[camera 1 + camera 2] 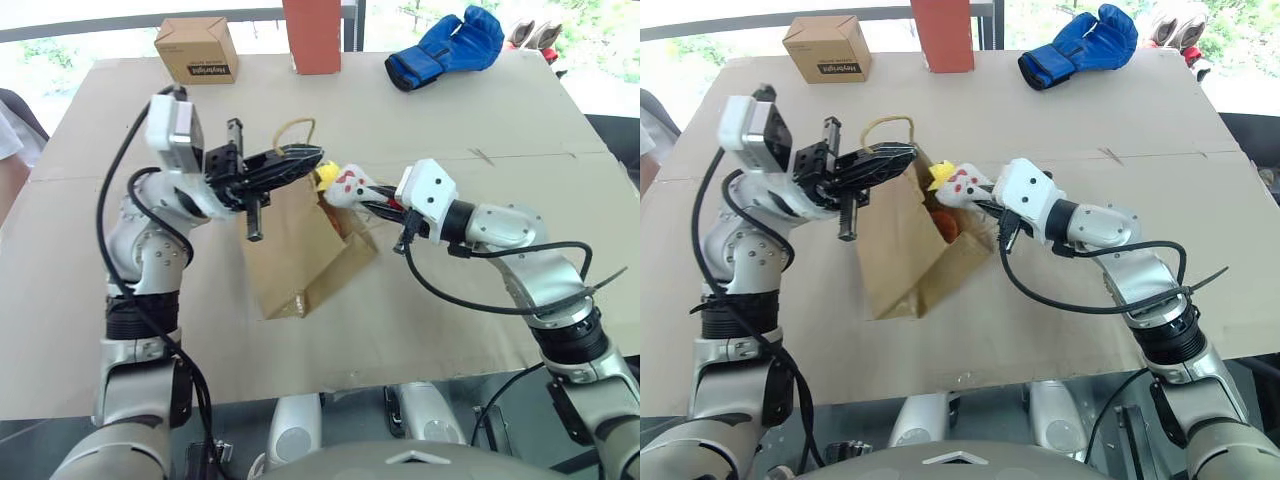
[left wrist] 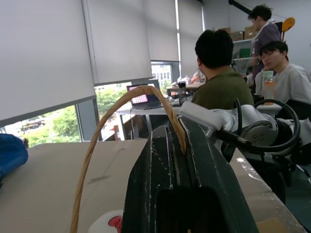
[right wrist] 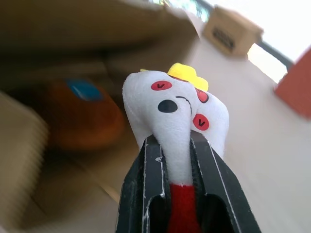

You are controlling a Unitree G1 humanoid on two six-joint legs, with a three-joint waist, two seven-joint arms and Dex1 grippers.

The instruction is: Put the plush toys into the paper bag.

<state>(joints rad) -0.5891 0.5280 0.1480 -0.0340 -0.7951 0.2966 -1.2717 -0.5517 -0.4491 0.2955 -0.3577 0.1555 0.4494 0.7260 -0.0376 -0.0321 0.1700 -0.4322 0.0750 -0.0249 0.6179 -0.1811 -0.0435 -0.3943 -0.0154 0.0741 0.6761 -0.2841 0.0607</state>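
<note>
The bag (image 1: 902,262) is held open by its handle (image 1: 883,125), pinched in the left jaws. The white toy (image 1: 962,187), clamped in the right jaws, is aimed at the mouth ahead; the bear (image 3: 80,114) is already inside.

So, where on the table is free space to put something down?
The table is bare under the right arm, and left of the paper bag beyond the left arm. There is also a bare strip between the box and the blue glove. It is crowded at the bag's mouth, where both grippers and the white toy meet.
</note>
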